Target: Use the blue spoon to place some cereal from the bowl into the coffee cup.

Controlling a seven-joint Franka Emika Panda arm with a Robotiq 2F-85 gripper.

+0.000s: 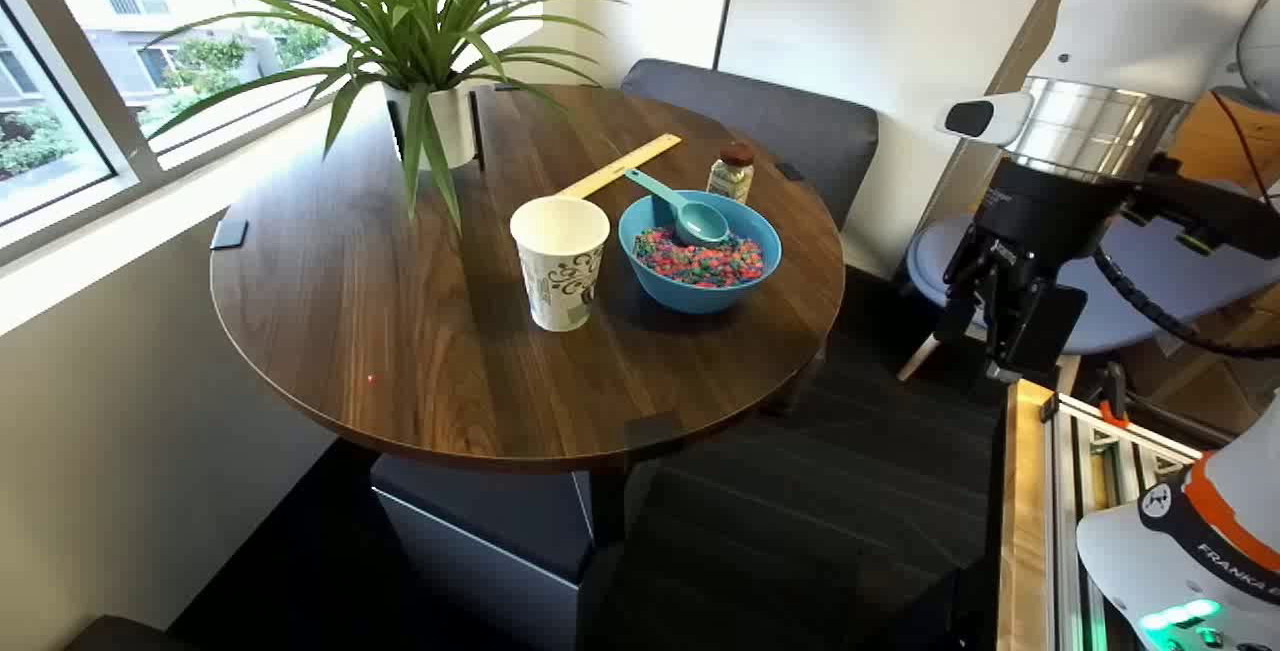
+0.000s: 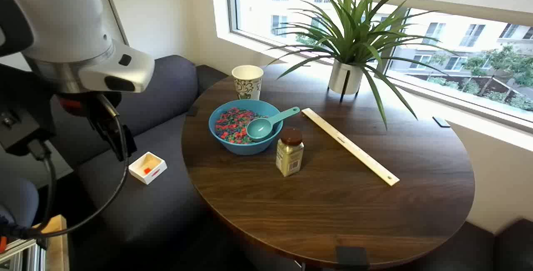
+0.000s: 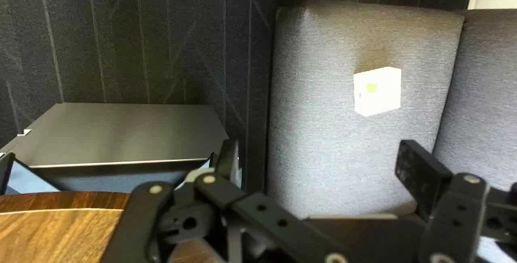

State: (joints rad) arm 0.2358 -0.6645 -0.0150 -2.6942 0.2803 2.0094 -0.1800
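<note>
1. The small light-teal plastic spoon lies in the round, smooth blue bowl, its hollow scoop turned up on the heap of tiny red, pink, green and blue cereal pieces, its handle slanting out over the rim.
2. The tall cream paper cup with dark scrollwork stands upright just beside the bowl; in an exterior view I see a strip of the round, dark brown wood-grain worktop between the two.
3. Near the bowl, a small clear jar with a red-brown lid and a label stands upright.
4. A long, flat, pale wooden stick lies on the worktop near the bowl.
5. Closer to the window, a long-leaved green plant stands in a pale round pot.
6. My black fingers are spread wide, a broad gap between them in the wrist view. In both exterior views they show off to the side of the worktop, well apart from the spoon.
7. Past them, in the wrist view, I see a small white box on a grey cushioned seat.
</note>
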